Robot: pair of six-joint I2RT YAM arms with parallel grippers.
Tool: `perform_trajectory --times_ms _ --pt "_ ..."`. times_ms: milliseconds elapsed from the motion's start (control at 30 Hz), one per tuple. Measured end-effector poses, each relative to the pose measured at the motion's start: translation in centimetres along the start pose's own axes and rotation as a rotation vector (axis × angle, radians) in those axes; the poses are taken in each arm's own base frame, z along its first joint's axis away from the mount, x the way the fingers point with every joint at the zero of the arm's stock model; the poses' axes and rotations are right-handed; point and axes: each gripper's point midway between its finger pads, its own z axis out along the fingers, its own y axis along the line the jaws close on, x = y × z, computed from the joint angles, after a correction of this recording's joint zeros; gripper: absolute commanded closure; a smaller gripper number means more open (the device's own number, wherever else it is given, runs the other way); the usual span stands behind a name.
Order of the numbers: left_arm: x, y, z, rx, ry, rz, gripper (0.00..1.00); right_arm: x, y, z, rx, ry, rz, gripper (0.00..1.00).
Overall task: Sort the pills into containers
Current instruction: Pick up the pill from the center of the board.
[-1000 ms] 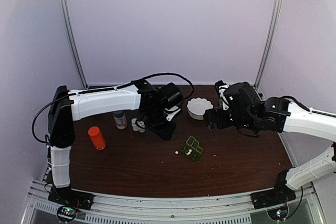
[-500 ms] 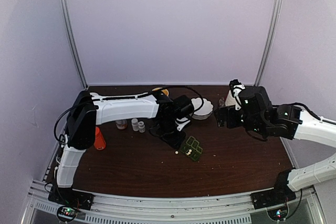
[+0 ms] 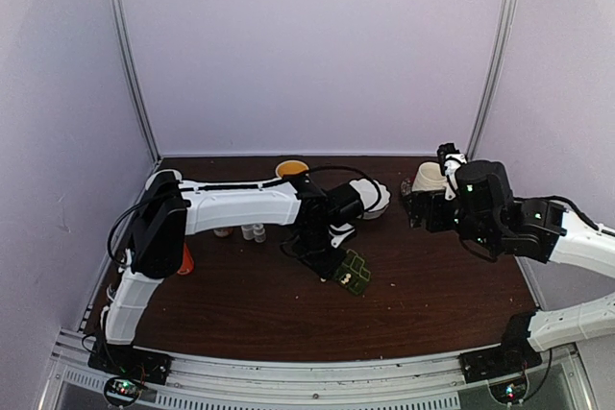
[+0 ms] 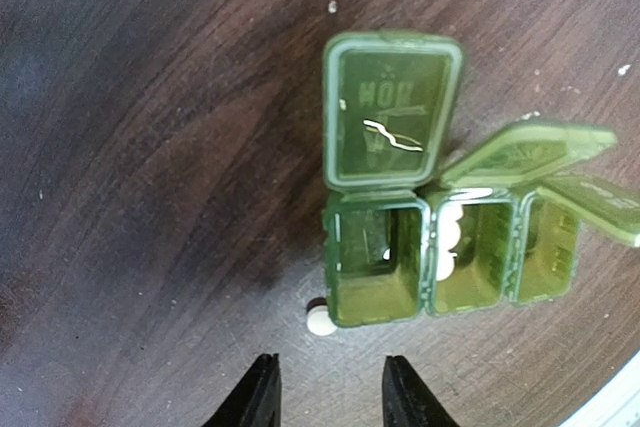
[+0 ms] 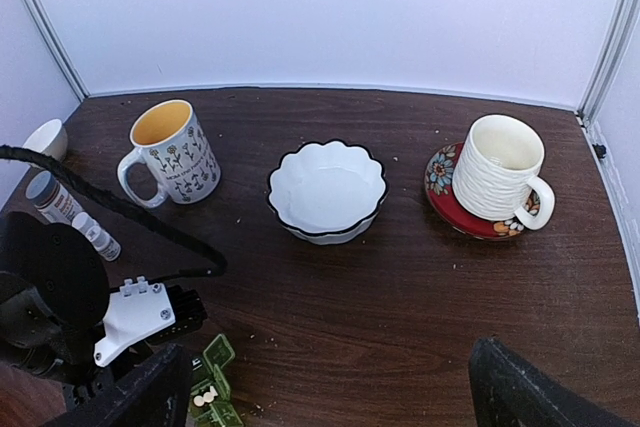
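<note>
Underneath it all, the counter (image 3: 250,319): dark brown wood, carrying everything below.
Left arm (image 3: 231,206): white, reaching across to the middle of the counter.
Right arm (image 3: 577,237): held above the right side, well apart from the pill box.
Right tool (image 5: 330,362): fingers spread wide, nothing between them.
Left tool (image 4: 328,392): pointed down at the counter, jaws partly open with nothing between them; the tips stand just short of the pill box.
Bowl (image 5: 327,192): white, scalloped, dark rim, at the back centre.
Flowered mug (image 5: 175,152): yellow inside, left of the bowl.
Ribbed mug (image 5: 497,172): white, standing on a red patterned saucer (image 5: 437,172), right of the bowl.
Pill box (image 4: 375,312): dark green, three compartments in a row, on the counter in front of the bowl, right under the left tool; all three lids are up (the left lid (image 4: 392,112) lies flat, the other two tilt).
Pills inside (image 4: 447,242): white, in the middle compartment.
Bottles (image 5: 97,237): small and white, near the left edge beside a larger capped one (image 5: 45,197).
Loose pill (image 4: 320,319): white, on the counter against the box's near-left corner.
</note>
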Motion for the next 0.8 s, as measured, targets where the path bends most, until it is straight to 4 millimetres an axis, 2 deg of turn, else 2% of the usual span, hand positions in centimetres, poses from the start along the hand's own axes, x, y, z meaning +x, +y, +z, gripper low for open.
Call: perform_trajectory --times_ms 133,800 --pt "0.1 0.3 0.4 -0.026 0.004 0.002 0.68 0.0 0.0 0.0 0.000 0.000 0.001 0.00" --pt "0.5 0.7 1.5 -0.049 0.024 0.003 0.70 0.0 -0.1 0.3 0.006 0.001 0.002 0.00"
